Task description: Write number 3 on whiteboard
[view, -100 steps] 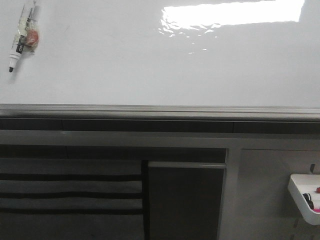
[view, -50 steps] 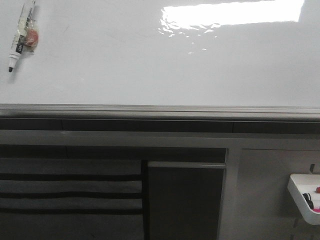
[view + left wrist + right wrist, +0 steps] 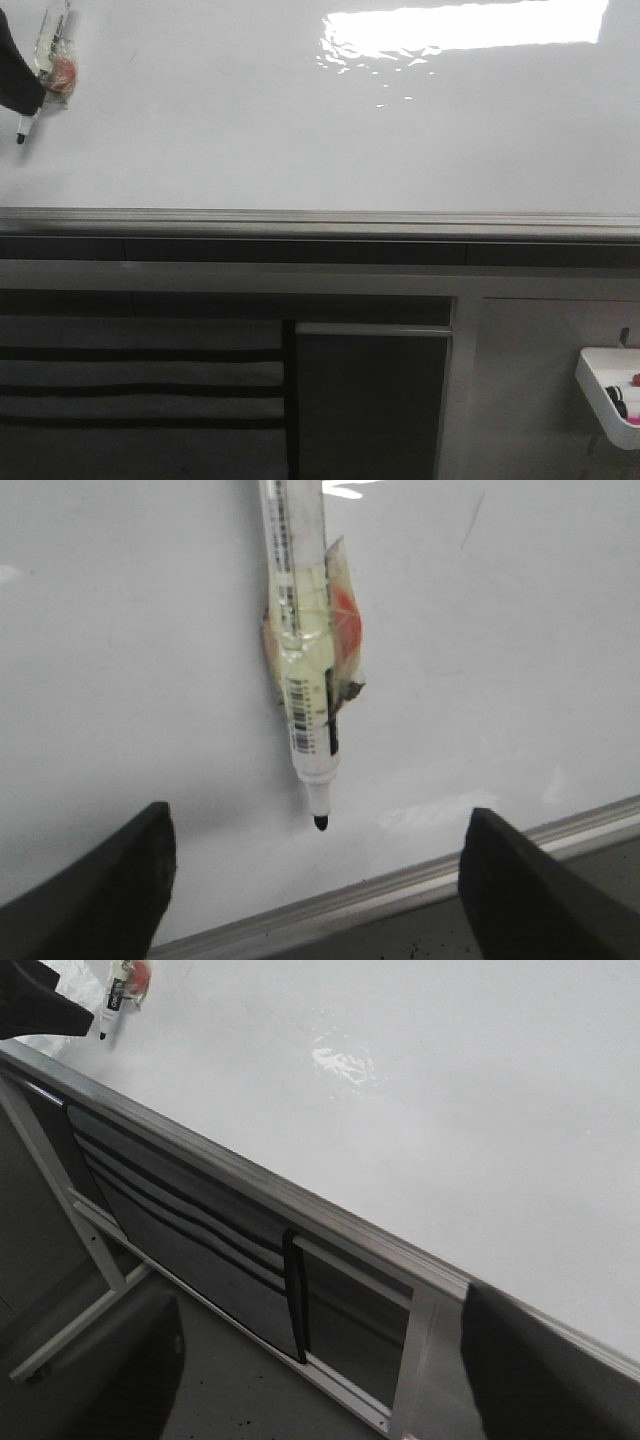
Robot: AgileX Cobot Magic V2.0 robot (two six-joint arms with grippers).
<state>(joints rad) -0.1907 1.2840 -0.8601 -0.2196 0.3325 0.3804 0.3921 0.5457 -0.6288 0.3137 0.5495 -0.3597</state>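
Since half a second ago, the left gripper [image 3: 12, 68] has slid into the upper left corner of the front view as a dark shape, now covering part of the marker [image 3: 40, 75] that lies there on the whiteboard [image 3: 300, 130]. Everything else looks the same. Over in the left wrist view the marker [image 3: 305, 660] lies against a reddish thing in a clear wrapper, tip pointing down, and the left gripper's two fingers [image 3: 95, 890] sit wide apart on either side of it, holding nothing. The right gripper's fingers [image 3: 530, 1370] are spread apart too and empty, lower down near the grey rail [image 3: 300, 1215]. No number 3 on the board yet, just the bright glare [image 3: 465, 25] at the top. A small white tray [image 3: 610, 395] sits at lower right.
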